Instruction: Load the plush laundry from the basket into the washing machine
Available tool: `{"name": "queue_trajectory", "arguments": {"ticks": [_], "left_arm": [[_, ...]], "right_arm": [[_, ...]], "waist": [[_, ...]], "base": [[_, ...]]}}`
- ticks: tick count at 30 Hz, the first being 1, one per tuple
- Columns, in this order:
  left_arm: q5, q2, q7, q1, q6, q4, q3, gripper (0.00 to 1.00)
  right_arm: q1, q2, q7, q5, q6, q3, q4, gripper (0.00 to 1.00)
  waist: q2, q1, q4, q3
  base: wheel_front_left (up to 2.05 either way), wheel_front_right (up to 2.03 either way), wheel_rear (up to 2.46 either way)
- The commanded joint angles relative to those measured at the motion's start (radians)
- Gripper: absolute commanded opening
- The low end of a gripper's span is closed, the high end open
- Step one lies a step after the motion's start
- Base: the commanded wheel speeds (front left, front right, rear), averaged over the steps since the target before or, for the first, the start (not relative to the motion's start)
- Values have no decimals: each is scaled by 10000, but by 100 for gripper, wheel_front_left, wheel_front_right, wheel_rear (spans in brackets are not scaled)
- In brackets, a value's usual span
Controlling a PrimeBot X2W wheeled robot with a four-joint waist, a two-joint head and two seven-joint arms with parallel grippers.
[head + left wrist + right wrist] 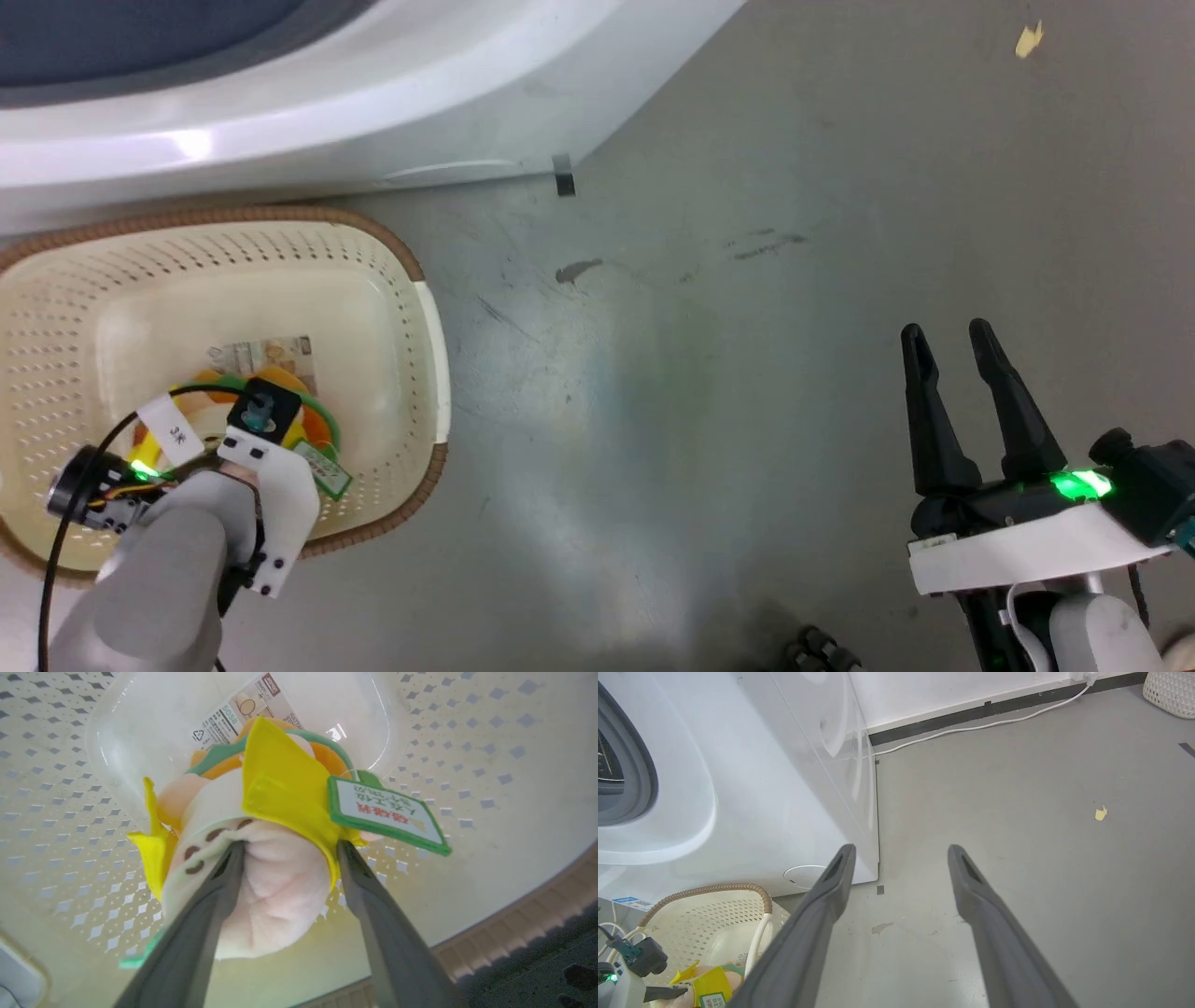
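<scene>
The step in hand looks like the pick-up: the left gripper (289, 847) is closing on the plush laundry (280, 882), its two dark fingers on either side of the peach-pink head at the centre of the left wrist view. The toy sits inside the basket (280, 247), at the lower left of the head view, over the printed label (233, 716) on the basket's bottom.

The right gripper (945, 331) hangs at the lower right of the head view over bare grey floor (747, 373), its fingers spread apart and holding nothing.

Next, the move likely calls for a lift straight up past the brown rim, then a carry to the washing machine (327, 84) along the top left of the head view, whose grey door seal (647, 774) shows at the left edge of the right wrist view.

The toy is soft: pink head with small brown marks, yellow felt top, orange body with a green band behind, and a green-edged white tag (387, 814) jutting to the right
</scene>
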Motion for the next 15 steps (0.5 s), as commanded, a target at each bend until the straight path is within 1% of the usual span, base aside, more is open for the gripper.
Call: {"name": "queue_trajectory", "arguments": {"ticks": [1,3,4,5,8,14,15], "left_arm": [[36,164,167,-266,5,264,-188,100],[53,265,318,-413,-21,421,-335,100],[29,317,408,-473,-33,529,-380,39],[0,368,470,-529,-45,630,-421,0],[-129,497,611,-664,-33,929,-497,0],[-463,813,340,-715,299,1368,-487,0],[-477,771,287,-697,341,1430,-554,0]], "right_arm": [[-188,-2,-98,145,-5,0,-87,100],[-223,-2,-139,237,-5,17,-110,100],[-245,-2,-160,283,-5,35,-117,100],[-272,-2,-181,330,-5,59,-123,100],[-387,-2,-244,476,-6,164,-110,100],[-783,-2,-368,777,-6,391,16,100],[-828,-2,-389,774,-6,351,74,100]], "waist": [[0,-1,-103,239],[0,-1,-156,416],[0,-1,-188,500],[0,-1,-224,580],[0,-1,-363,759],[0,-1,-775,760],[0,-1,-745,606]], "base": [[0,0,0],[0,0,0],[0,0,0],[0,0,0],[0,0,0],[0,0,0],[0,0,0]]}}
